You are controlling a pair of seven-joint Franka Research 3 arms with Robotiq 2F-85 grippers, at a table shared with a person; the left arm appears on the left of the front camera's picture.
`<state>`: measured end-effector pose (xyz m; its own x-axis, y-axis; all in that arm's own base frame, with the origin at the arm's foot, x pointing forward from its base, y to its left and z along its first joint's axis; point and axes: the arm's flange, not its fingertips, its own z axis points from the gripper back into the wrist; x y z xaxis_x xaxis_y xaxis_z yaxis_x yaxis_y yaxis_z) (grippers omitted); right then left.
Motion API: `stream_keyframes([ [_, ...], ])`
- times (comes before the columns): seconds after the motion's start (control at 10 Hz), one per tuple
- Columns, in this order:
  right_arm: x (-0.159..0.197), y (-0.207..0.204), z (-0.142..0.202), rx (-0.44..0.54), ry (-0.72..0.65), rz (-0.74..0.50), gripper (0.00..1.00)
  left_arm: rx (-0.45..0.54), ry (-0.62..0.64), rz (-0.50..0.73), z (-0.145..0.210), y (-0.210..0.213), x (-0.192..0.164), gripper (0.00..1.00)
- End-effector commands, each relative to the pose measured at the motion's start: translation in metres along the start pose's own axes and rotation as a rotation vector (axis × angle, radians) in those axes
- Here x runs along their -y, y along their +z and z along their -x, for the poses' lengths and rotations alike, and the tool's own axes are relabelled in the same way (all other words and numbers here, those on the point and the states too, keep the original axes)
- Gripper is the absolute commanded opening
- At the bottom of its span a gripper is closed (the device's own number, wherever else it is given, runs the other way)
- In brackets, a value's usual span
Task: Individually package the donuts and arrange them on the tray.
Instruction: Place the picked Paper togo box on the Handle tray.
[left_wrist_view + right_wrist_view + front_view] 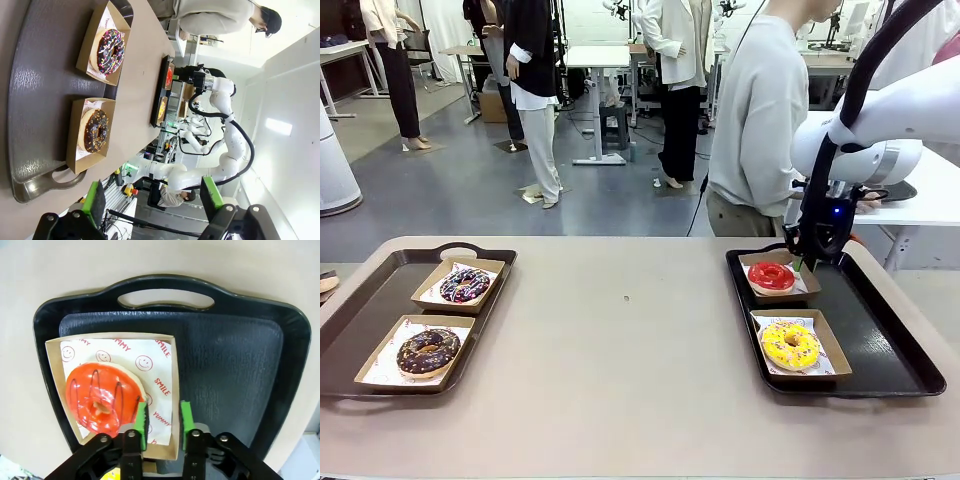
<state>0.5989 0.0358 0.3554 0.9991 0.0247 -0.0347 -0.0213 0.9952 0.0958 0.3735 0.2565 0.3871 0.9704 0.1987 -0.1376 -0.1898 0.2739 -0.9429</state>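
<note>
Placing step: right gripper, jaws narrow, apparently releasing the box wall; red donut boxed on the tray. Next: lift clear. Left gripper jaws wide, empty.

free: bare table between trays | blocked: boxed red donut beside right hand

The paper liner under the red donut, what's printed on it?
White paper liner under the red donut has red smiley faces and words, clearest in the right wrist view.
</note>
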Motion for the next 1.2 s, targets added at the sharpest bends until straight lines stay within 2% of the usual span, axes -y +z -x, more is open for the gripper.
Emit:
stream_keyframes([
  [0.0,-0.001,0.003,-0.001,0.009,0.009,-0.013,1.0,0.004,-0.003,-0.001,0.0,0.0,0.001,1.0],
  [0.1,-0.001,0.003,-0.002,0.006,0.005,-0.016,1.0,0.004,-0.003,-0.001,0.0,0.0,0.001,1.0],
  [0.2,-0.001,0.003,-0.002,0.004,0.002,-0.018,0.96,0.004,-0.003,-0.001,0.0,0.0,0.001,1.0],
  [0.3,-0.002,0.004,-0.002,0.002,0.001,-0.02,1.0,0.004,-0.003,-0.001,0.0,0.0,0.001,1.0],
  [0.7,0.004,0.014,0.007,0.002,0.018,-0.039,1.0,0.004,-0.003,-0.001,0.0,0.0,0.001,1.0],
  [0.8,0.019,0.034,0.022,-0.008,0.04,-0.101,1.0,0.004,-0.003,-0.001,0.0,0.0,0.001,1.0],
  [1.0,0.056,0.08,0.055,0.022,0.05,-0.308,1.0,0.004,-0.003,-0.001,0.0,0.0,0.001,1.0],
  [1.1,0.086,0.11,0.079,0.053,0.037,-0.421,1.0,0.004,-0.003,-0.001,0.0,0.0,0.001,1.0],
])
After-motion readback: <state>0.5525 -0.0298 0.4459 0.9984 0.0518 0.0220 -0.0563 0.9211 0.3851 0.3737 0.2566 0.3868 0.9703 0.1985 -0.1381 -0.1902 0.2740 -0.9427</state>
